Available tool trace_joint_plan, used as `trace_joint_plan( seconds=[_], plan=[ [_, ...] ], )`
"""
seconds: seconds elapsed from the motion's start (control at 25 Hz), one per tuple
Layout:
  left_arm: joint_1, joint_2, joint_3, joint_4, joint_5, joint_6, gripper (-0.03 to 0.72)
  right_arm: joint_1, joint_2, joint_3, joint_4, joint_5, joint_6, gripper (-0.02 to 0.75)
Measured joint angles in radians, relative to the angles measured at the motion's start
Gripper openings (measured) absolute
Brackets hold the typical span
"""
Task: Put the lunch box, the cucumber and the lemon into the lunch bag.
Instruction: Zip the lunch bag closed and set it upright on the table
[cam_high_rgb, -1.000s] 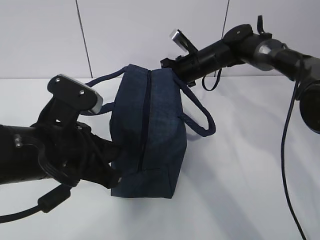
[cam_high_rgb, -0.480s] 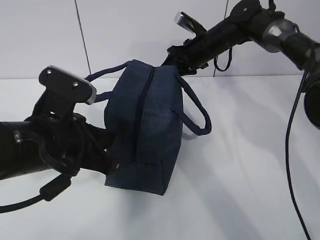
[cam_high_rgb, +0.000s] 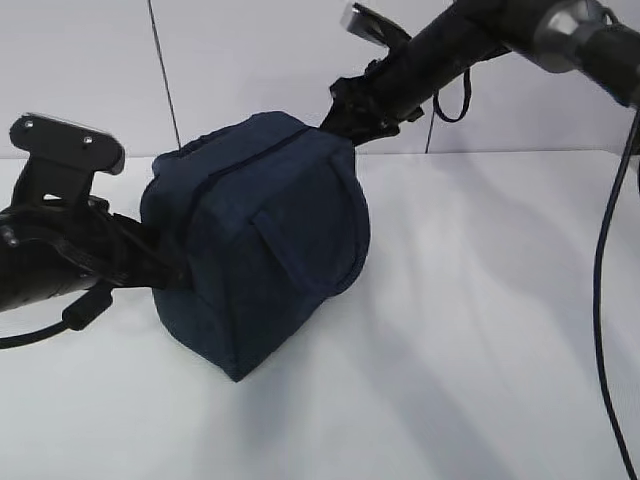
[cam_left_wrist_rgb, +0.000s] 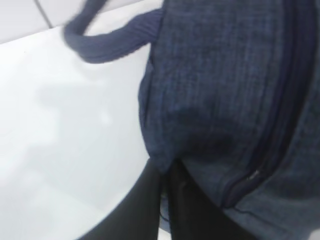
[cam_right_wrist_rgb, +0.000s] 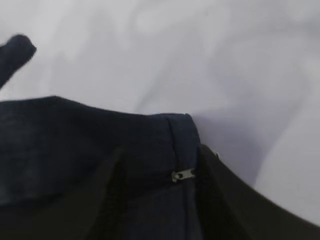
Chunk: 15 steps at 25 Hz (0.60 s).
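Left gripper (cam_left_wrist_rgb: 162, 200) pinched the lunch bag (cam_high_rgb: 265, 240) on the table (cam_high_rgb: 480, 330), right gripper (cam_right_wrist_rgb: 162, 175) parted astride its zipper slider (cam_right_wrist_rgb: 182, 175); a slipping pinch risked toppling the bag.

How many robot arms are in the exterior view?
2. The left arm enters from the left edge at the lunch bag's side; the right arm descends from upper right to its top.

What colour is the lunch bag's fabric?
Dark navy blue, with a faint denim-like weave; the lunch bag shows best in the exterior view.
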<state>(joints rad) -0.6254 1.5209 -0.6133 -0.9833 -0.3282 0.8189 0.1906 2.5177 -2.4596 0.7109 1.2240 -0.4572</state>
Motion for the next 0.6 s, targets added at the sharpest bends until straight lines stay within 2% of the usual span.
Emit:
trace_joint_plan(
  seconds=[0.16,0.6],
  plan=[
    [0.022,0.013,0.000,0.002,-0.046,0.000,0.000,0.024,-0.096,0.157,-0.096,0.000,-0.041,0.326],
    [0.024,0.019,0.000,-0.004,-0.161,0.002,0.000,0.027,-0.437,0.595,-0.126,0.000,-0.178,0.326]
  ],
)
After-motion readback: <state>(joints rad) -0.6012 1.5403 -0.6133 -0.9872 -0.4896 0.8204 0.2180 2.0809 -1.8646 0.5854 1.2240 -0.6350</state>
